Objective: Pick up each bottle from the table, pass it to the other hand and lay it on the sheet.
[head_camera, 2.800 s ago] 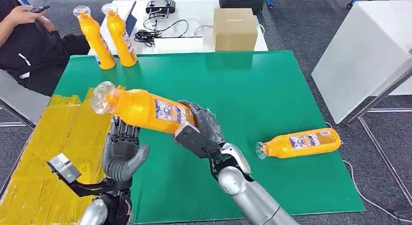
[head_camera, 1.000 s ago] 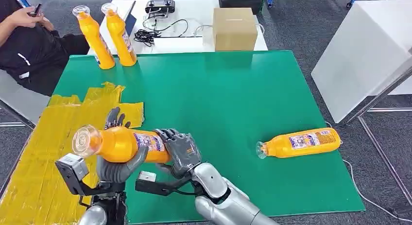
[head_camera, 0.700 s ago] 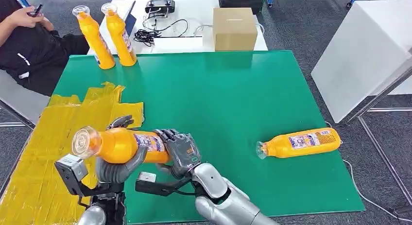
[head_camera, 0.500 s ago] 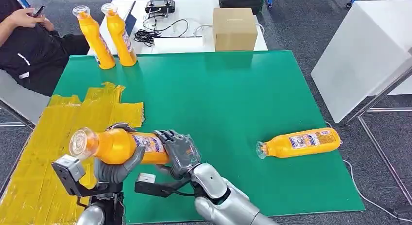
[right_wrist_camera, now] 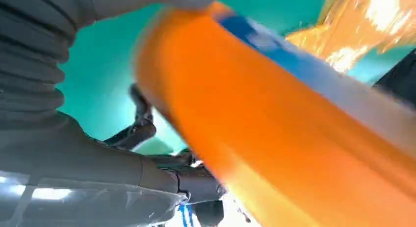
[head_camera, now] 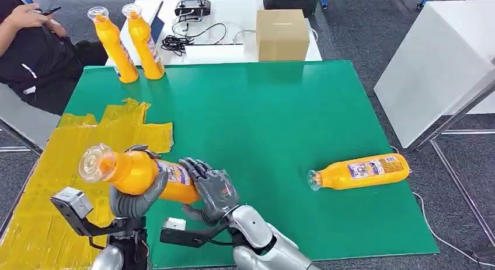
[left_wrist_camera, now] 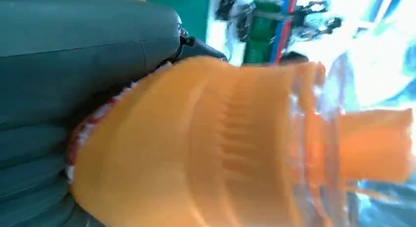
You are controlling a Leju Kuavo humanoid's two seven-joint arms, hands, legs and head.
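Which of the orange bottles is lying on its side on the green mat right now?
The bottle right of the right hand, flat on the green mat. Two others stand at the far-left corner; one is held.

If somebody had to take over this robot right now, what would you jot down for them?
Left hand: wrapped around the orange bottle near its neck, over the edge of the yellow sheet.
Right hand: at the bottle's base end; whether it grips or only touches, I cannot tell.
Second bottle: lying on the green table, to the robot's right.
Two more bottles: upright at the far left corner.
Done: first bottle lifted, handover under way.
Left: free the right hand, lay this bottle on the sheet, then the others. No bottle lies on the sheet yet.
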